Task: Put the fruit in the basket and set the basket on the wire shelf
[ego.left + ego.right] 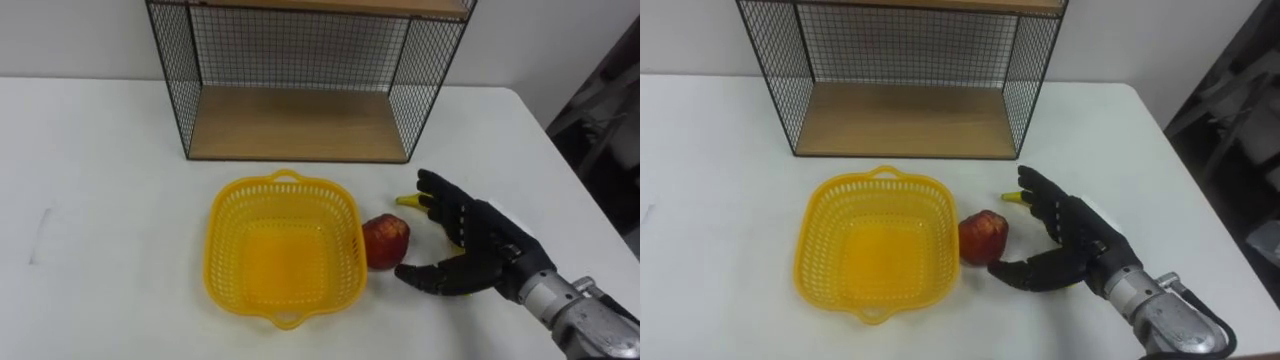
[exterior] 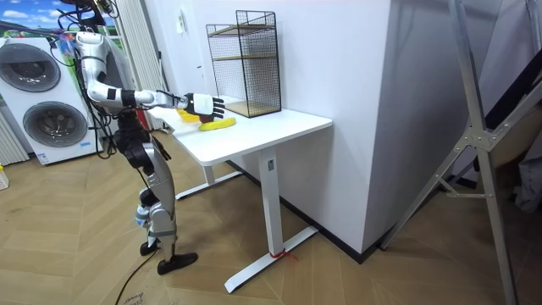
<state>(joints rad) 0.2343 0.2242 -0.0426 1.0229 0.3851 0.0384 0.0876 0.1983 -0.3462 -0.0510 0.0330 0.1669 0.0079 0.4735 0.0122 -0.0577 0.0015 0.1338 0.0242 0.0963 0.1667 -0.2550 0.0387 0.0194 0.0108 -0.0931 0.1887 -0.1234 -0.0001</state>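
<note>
Yellow plastic lattice makes up the basket (image 1: 228, 255), which sits on the white counter (image 1: 100, 180) a little left of centre, with a small loop handle at its far rim and another at its near rim. Both pieces of fruit lie outside it on the counter. A red apple (image 1: 385, 241) rests just beside the basket's right wall, so close that I cannot tell whether the two touch. A banana (image 1: 408, 201) lies further right and slightly farther back, mostly hidden behind the right hand (image 1: 478, 240), so that in the eye views just its yellow tip shows. In the room view the whole curve of it lies on the counter under the outstretched hand. That black hand comes in from the lower right and hovers low over the counter to the right of the apple. Its fingers (image 1: 441, 196) are straight and spread apart, reaching toward the banana tip, while the thumb points left toward the apple's near side and stops just short of it. The hand grips nothing. At the far side of the counter stands the black wire shelf (image 1: 300, 55), its open front facing the basket and its lower wooden board (image 1: 295, 125) lying level with the counter top, only a small gap from the basket. In the room view the robot stands upright at the counter's end on the room view's left, right arm stretched forward, with two washing machines (image 2: 38, 85) behind it.
</note>
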